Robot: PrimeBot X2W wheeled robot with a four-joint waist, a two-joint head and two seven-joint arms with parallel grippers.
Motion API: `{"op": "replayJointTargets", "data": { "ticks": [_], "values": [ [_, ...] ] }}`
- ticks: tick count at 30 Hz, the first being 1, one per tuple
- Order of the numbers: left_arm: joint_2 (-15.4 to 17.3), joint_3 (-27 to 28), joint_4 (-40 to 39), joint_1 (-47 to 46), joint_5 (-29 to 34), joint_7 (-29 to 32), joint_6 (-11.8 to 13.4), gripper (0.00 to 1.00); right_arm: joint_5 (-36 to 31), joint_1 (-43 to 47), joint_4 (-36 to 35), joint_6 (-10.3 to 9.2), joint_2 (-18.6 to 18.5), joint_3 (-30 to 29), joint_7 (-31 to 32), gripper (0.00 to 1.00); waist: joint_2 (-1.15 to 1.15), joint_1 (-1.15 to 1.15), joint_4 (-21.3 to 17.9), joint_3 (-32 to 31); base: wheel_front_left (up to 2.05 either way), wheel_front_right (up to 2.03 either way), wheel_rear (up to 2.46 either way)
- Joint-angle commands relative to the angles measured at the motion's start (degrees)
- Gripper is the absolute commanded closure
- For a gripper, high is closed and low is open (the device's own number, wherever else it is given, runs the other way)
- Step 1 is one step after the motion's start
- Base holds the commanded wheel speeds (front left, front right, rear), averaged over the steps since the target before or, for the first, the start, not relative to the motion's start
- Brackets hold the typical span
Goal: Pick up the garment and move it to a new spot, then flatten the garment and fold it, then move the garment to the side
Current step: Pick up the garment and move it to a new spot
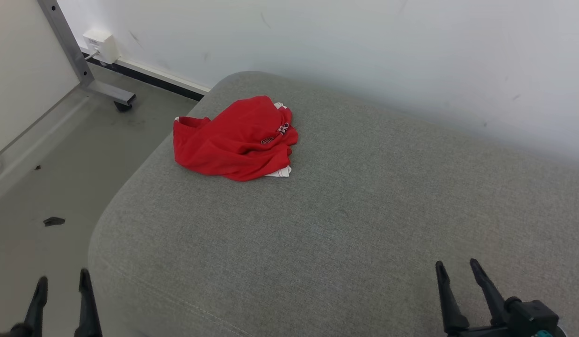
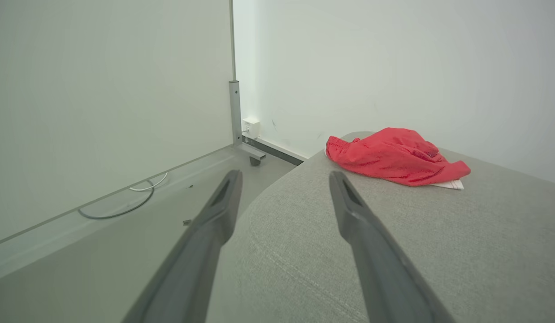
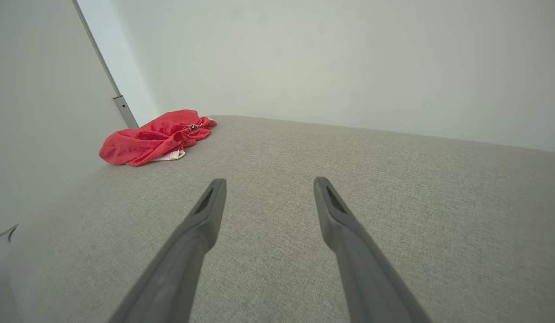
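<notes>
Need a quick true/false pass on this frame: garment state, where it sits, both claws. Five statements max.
1. The red garment lies on the grey cushion. True.
2. The left claw grips the garment. False: it is open and well apart from it.
3. The right claw is open and empty. True.
4. The garment is folded flat. False: it is bunched in a heap.
5. The garment sits near the cushion's far left corner. True.
</notes>
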Motion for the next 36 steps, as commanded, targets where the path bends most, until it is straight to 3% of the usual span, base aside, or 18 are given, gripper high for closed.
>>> {"op": "replayJointTargets", "data": {
  "ticks": [1, 5, 14, 21, 28, 36],
  "values": [
    [0.48, -0.36, 0.41, -2.31, -0.42, -0.02, -0.43, 0.00, -0.37, 0.35, -0.32, -0.13, -0.56, -0.89, -0.36, 0.00, -0.01, 0.00, -0.22, 0.30, 0.00, 0.00, 0.00],
    [2.59, -2.15, 3.39, -9.17, -1.14, -0.02, -1.49, 0.00, -1.76, 0.72, -2.48, -0.12, -0.90, -3.71, 0.44, 0.00, -0.01, 0.00, -2.59, 2.58, 0.00, 0.00, 0.00],
    [8.84, -2.71, 9.30, -29.80, -4.73, 0.73, -2.37, 0.00, -4.51, -3.18, -9.90, -0.12, -3.37, -9.41, 3.72, 0.00, -0.01, 0.00, -16.25, 12.92, 0.00, 0.00, 0.00],
    [13.84, -2.89, 15.89, -45.09, -8.83, 2.94, -2.76, 0.00, -4.63, -2.68, -14.47, -0.12, -2.32, -15.41, 4.02, 0.00, -0.01, 0.00, -24.71, 19.70, 0.00, 0.00, 0.00],
    [18.71, -4.22, 27.36, -55.16, -10.73, 4.17, -2.72, 0.00, -5.15, -2.63, -17.54, -0.12, -0.93, -18.13, 4.18, 0.00, -0.01, 0.00, -29.06, 23.84, 0.00, 0.00, 0.00],
    [21.62, -8.78, 39.72, -59.23, -13.49, 8.34, -2.73, 0.00, -5.80, -2.17, -20.21, -0.12, -1.01, -19.63, 5.45, 0.00, -0.01, 0.00, -30.38, 25.36, 0.00, 0.00, 0.00]
  ]
}}
